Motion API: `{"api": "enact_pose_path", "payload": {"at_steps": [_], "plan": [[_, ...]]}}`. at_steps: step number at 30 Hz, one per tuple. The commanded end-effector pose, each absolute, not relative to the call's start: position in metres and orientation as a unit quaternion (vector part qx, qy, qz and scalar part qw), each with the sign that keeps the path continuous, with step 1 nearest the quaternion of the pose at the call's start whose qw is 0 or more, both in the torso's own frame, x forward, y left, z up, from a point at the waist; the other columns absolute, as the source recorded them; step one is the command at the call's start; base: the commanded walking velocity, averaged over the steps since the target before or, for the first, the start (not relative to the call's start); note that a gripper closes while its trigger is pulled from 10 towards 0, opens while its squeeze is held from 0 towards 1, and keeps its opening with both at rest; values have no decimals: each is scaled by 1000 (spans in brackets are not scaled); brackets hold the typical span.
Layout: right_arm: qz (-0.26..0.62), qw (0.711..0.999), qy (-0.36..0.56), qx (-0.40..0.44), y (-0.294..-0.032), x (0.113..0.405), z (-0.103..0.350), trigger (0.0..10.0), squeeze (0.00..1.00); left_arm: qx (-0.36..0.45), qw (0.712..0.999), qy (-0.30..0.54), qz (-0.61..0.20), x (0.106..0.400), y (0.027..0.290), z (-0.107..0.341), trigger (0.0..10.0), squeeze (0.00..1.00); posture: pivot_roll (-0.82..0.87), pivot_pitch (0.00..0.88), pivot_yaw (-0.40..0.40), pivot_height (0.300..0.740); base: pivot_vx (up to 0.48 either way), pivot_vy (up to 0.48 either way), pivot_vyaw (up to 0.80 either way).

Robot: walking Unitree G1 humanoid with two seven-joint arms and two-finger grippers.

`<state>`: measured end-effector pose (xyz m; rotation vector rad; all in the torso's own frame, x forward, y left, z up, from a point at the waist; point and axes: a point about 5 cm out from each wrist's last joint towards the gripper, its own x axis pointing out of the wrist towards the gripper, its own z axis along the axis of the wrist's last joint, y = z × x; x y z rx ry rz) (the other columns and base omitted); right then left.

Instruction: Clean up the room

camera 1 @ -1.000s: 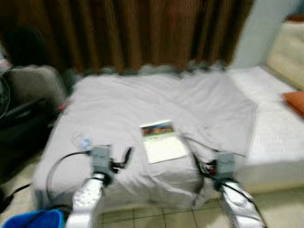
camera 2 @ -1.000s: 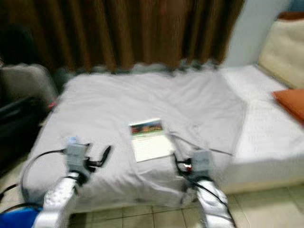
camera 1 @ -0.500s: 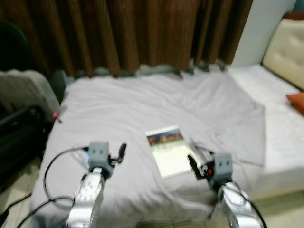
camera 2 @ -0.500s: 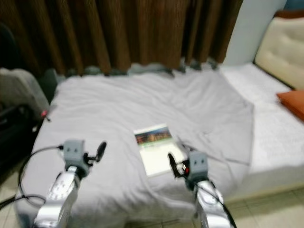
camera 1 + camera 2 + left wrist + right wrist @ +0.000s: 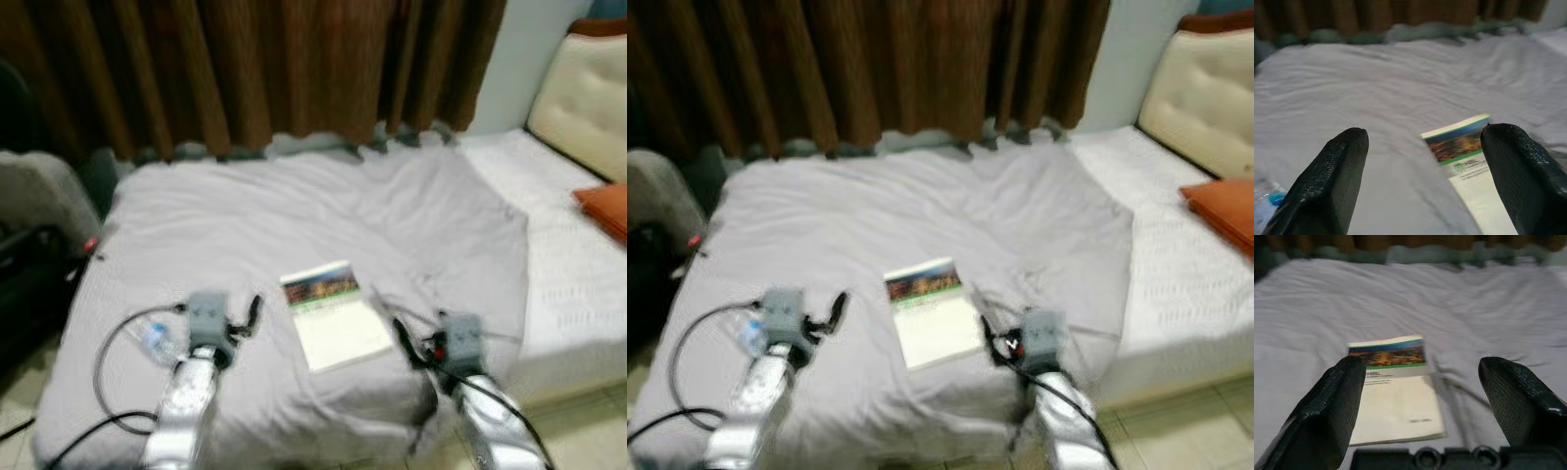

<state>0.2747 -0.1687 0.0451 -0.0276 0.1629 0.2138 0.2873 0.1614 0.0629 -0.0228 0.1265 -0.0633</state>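
The left gripper (image 5: 1420, 181) hangs low over the near part of the bed with its two black fingers (image 5: 1327, 186) spread wide and nothing between them; the right gripper (image 5: 1420, 406) hangs beside it, likewise spread wide and empty. Between and just ahead of them a booklet (image 5: 335, 313) lies flat on the grey sheet (image 5: 323, 225), white with a coloured picture band at its far end; its print is too blurred to read. Just beside the left gripper, on its outer side, lies a small clear plastic thing with a blue bit (image 5: 155, 339), perhaps a bottle, too blurred to tell. The sheet is wrinkled and covers a bed whose near edge falls to a tiled floor (image 5: 1176, 421). To the right stands a second bed with a white cover (image 5: 578, 264), a cream padded headboard (image 5: 588, 98) and an orange cushion (image 5: 605, 208) cut off by the frame. Dark brown curtains (image 5: 255, 69) hang behind, and dark, indistinct bags or clothing (image 5: 29, 235) sit at the left.
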Motion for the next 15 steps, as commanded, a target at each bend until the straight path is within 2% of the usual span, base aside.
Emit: {"api": "enact_pose_path", "payload": {"at_steps": [1,4,15], "plan": [[92,992,86,-24,-180,274,46,10000,0,-19,997,62,-42,289,152,65,10000,0,-29,28,10,740,334,-341,0],[92,992,85,-24,-181,273,46,10000,0,-20,997,61,-41,289,151,65,10000,0,-32,30,11,740,330,-345,0],[97,991,87,-29,-181,271,45,10000,0,-21,997,62,-46,289,149,65,10000,0,-36,39,13,740,333,-342,543]]}}
